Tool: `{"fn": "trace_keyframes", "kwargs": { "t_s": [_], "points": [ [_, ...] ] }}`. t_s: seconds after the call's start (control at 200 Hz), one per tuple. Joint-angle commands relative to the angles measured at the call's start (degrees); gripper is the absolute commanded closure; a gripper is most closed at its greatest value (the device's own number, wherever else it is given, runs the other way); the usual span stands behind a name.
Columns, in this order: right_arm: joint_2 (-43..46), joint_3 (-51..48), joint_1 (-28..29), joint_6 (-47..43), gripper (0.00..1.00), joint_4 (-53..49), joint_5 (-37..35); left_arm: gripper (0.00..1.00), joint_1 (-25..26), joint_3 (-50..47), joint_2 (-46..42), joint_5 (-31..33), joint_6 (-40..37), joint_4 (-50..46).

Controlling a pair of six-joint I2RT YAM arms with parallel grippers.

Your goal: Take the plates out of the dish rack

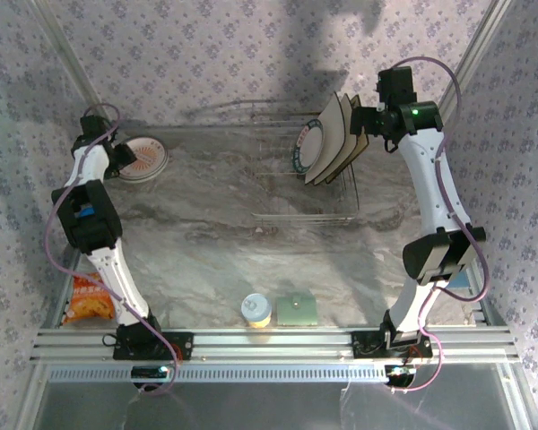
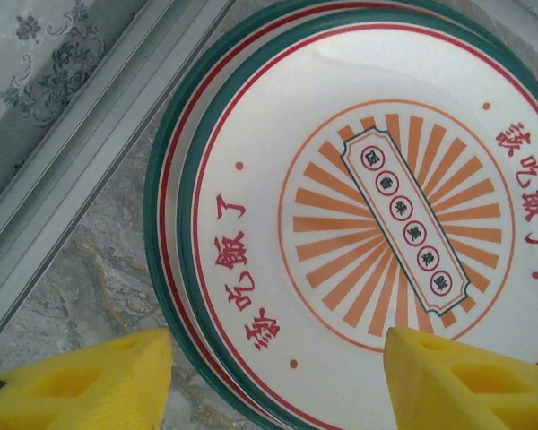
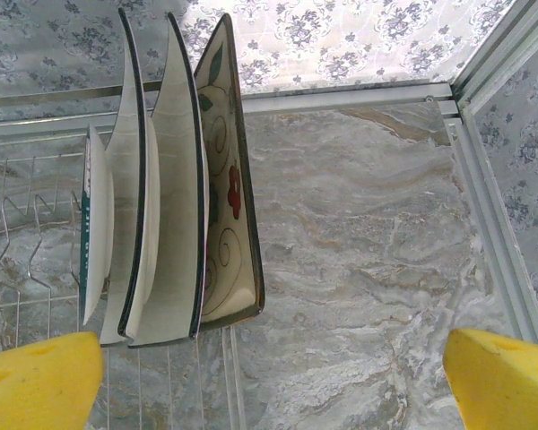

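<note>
The round plate (image 2: 251,161) carries the red Chinese characters "该吃饭了" on two sides; its central banner (image 2: 403,219) holds six small characters, too blurred to read.

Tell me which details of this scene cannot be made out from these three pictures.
1. Left wrist view: number of plates in the round plate stack; only rim edges show, and the frame cuts its right side.
2. Right wrist view: pattern of the round plate in the dish rack; it is turned edge-on.
3. Top external view: snack bag print; too small, partly under the left arm.
</note>
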State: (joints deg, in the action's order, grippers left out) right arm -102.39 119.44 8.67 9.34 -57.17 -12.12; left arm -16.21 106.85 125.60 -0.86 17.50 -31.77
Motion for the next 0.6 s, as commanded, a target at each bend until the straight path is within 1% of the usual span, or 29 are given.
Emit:
{"fn": "trace_keyframes", "kwargs": {
  "t_s": [0.0,0.08,0.23,0.265,0.405,0.425,0.525,0.595],
  "points": [
    [1.2,1.6,0.5,-0.8,0.0,0.0,0.5,0.35,0.9,1.8,-1.2,4.0,-3.1,-3.4],
    [1.1,2.0,0.7,-0.9,0.0,-0.2,0.3,0.29,1.8,2.0,-3.1,5.6,-4.3,-4.5],
    [0.5,3.0,2.0,-1.0,0.0,-0.2,-0.7,0.07,4.1,2.4,-8.4,7.6,-7.2,-6.7],
    [0.2,3.5,2.6,-1.0,0.0,-0.4,-1.1,0.01,4.9,2.4,-10.0,8.3,-8.0,-9.1],
    [-2.4,6.7,5.9,-1.1,0.0,-1.3,-2.9,0.01,9.2,4.6,-15.3,9.3,-11.0,-14.5],
    [-2.9,7.5,6.5,-1.0,0.0,-1.4,-3.2,0.01,10.0,6.4,-15.9,9.2,-11.3,-15.4],
    [-6.7,11.1,9.9,-1.1,0.0,-2.8,-7.7,0.01,13.9,9.6,-17.8,8.9,-12.7,-19.9],
    [-10.1,14.3,11.9,-0.6,0.0,-4.3,-9.1,0.01,16.5,10.3,-18.8,9.0,-13.1,-21.4]
  ]
}}
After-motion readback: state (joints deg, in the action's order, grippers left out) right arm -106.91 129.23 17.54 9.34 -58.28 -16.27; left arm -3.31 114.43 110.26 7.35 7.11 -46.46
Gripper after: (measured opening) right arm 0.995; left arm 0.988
